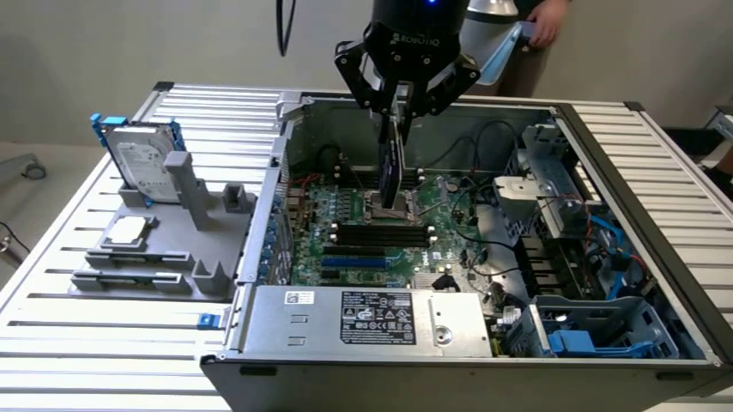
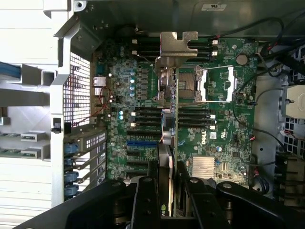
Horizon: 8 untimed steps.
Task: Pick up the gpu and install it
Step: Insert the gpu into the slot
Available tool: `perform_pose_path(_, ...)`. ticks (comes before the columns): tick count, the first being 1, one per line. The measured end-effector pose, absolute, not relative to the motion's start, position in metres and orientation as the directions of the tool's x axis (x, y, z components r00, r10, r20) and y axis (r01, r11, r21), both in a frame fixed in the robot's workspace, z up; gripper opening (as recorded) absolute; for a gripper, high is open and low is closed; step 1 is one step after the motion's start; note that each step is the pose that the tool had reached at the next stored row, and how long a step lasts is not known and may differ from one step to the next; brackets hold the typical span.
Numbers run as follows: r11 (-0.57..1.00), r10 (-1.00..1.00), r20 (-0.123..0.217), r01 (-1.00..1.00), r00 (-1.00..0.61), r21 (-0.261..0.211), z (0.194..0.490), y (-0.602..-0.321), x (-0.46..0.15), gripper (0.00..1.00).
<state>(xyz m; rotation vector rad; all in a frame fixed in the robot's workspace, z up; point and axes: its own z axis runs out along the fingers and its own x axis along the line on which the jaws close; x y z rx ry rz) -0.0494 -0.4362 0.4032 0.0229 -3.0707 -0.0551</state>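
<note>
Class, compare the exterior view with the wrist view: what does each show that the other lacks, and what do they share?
Exterior view adds: the hard drive standing outside the case on its left, the power supply, and a person's hand behind the arm. Wrist view adds: the gpu's silver bracket, seen face-on. Shared: the gripper shut on the gpu, held edge-on above the motherboard and its memory slots.

gpu [image 1: 392, 167] in pincer [image 1: 402, 110], above motherboard [image 1: 458, 215] | motherboard in case [image 1: 605, 146] | case on table [image 1: 103, 343]
</note>
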Motion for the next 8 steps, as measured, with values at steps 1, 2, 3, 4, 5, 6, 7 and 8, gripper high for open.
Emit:
perform_pose_path(1,0.999,-0.017,0.070,-0.014,-0.997,0.036,0.4032,-0.4362,-0.0494,0.26)
perform_pose_path(2,0.999,-0.019,0.069,-0.017,-0.997,0.038,0.4032,-0.4363,-0.0489,0.26)
perform_pose_path(3,0.999,-0.024,0.068,-0.021,-0.997,0.039,0.4032,-0.4363,-0.0484,0.26)
perform_pose_path(4,0.999,-0.030,0.067,-0.028,-0.997,0.040,0.4032,-0.4364,-0.0481,0.26)
perform_pose_path(5,0.999,-0.039,0.065,-0.037,-0.997,0.040,0.4032,-0.4364,-0.0480,0.26)
perform_pose_path(6,0.998,-0.049,0.064,-0.047,-0.997,0.040,0.4031,-0.4364,-0.0479,0.26)
perform_pose_path(7,0.998,-0.060,0.063,-0.058,-0.996,0.039,0.4030,-0.4364,-0.0477,0.26)
perform_pose_path(8,0.997,-0.071,0.062,-0.069,-0.996,0.039,0.4030,-0.4365,-0.0476,0.26)
